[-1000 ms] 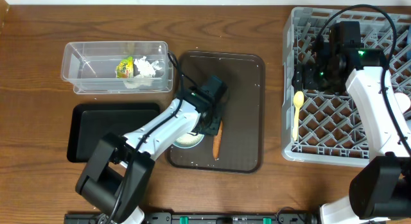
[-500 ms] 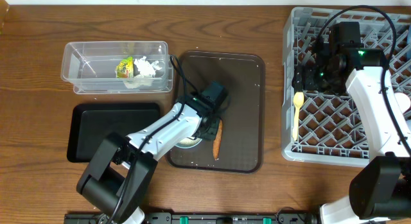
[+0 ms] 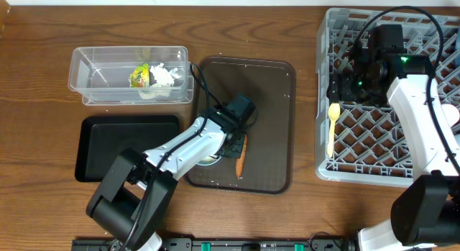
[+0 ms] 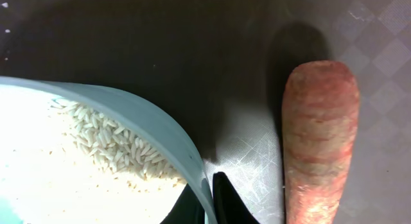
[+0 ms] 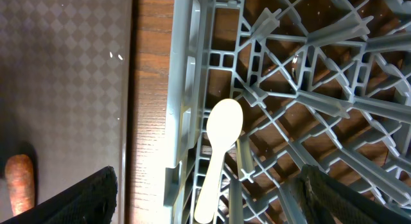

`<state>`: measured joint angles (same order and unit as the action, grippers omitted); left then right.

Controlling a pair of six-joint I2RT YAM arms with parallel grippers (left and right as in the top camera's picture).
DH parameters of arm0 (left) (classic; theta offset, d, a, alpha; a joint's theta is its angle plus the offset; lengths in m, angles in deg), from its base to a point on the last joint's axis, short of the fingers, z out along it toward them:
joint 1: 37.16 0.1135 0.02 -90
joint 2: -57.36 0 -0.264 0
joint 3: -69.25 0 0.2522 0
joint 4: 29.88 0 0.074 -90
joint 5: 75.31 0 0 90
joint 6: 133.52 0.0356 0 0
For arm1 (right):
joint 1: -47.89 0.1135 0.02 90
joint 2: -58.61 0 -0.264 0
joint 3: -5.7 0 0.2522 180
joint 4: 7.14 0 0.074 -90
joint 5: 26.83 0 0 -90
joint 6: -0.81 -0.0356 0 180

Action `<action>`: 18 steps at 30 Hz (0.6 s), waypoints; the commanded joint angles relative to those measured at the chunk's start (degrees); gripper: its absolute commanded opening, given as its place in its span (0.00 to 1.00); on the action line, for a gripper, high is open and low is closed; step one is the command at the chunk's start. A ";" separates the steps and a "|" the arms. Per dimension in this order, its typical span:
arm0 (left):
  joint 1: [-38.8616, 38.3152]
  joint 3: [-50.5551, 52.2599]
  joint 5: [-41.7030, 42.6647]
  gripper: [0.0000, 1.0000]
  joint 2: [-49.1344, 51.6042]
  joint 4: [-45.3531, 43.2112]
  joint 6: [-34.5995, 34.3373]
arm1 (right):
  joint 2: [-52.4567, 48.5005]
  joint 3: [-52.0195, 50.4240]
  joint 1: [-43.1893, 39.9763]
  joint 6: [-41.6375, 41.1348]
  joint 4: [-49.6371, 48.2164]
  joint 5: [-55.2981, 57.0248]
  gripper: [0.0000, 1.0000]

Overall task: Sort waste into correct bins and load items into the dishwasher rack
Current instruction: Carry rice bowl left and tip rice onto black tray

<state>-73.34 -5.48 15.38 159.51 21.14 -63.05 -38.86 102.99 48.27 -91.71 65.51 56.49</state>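
We list: left gripper (image 4: 207,203) pinched shut on rim of bowl (image 4: 138,118); right gripper (image 5: 212,193) wide, empty, far from bowl; only left wrist view shows rice (image 4: 109,146) inside.

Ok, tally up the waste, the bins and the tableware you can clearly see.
Waste: 4 (wrapper, tissue, rice, carrot stick)
Bins: 2 (clear tub, black tray)
Tableware: 2 (bowl, spoon)
Total: 8

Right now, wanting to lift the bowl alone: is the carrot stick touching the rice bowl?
Apart. The left wrist view shows bare tray between the rice bowl and the carrot stick.
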 commanded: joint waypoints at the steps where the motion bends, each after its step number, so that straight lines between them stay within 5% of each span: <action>1: 0.20 -1.40 -0.76 0.06 0.63 0.42 0.63 | 0.76 0.79 0.02 -0.20 0.11 -0.44 0.88; 10: 1.64 -4.63 -0.76 0.06 -6.40 2.58 1.68 | 0.76 0.79 0.02 -0.17 0.24 -0.42 0.88; 18: 10.64 -4.63 3.58 0.06 -17.46 4.94 1.20 | 0.76 0.79 0.00 -0.17 0.22 -0.42 0.88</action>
<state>-66.20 -8.19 16.05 145.74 25.64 -62.56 -38.86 102.99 48.27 -91.71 65.62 56.49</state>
